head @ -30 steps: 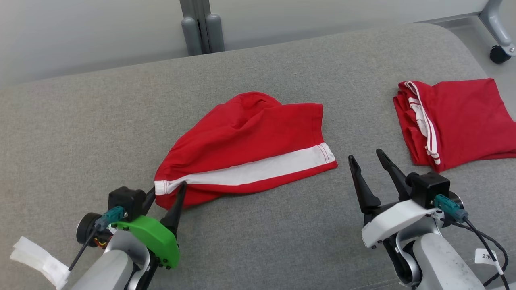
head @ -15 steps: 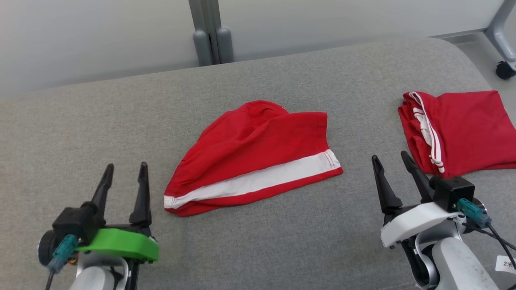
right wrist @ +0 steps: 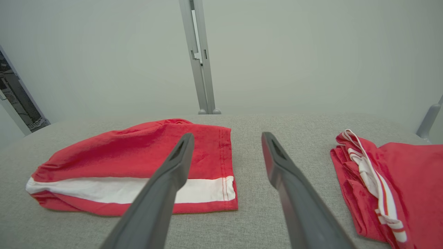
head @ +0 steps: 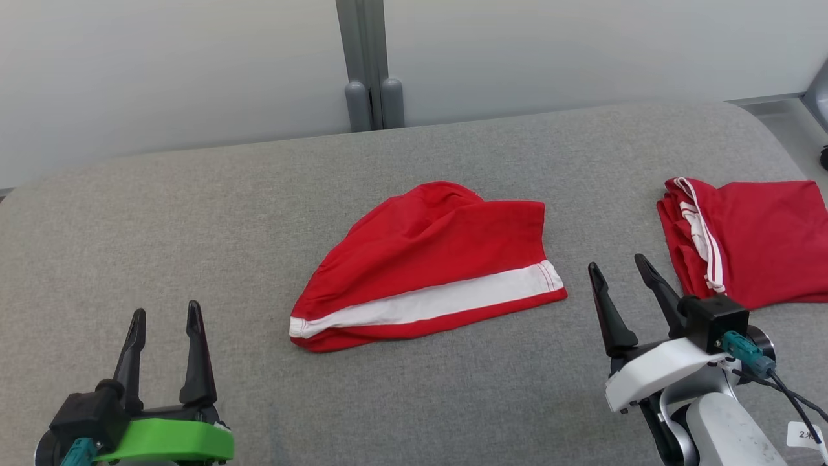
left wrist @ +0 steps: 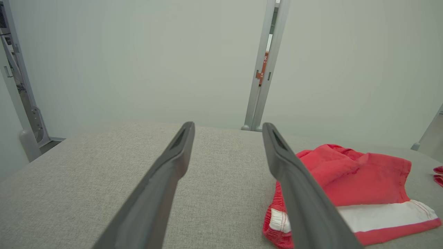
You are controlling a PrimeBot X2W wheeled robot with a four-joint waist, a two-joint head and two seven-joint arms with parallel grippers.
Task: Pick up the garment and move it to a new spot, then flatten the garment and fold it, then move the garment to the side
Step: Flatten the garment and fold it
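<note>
At frame centre the garment (head: 433,265) lies roughly folded on the bench (head: 194,213); left gripper (head: 165,309) and right gripper (head: 615,261) hover, jaws spread. Likely next: grasp it.

Two red garments: one banded garment (head: 427,259) with a single broad white band, and one folded garment (head: 770,239) with thin white stripes. One grey bench (head: 194,213) carries both. Two claws: one left claw (head: 165,310), one right claw (head: 616,262), each with two dark fingers.
</note>
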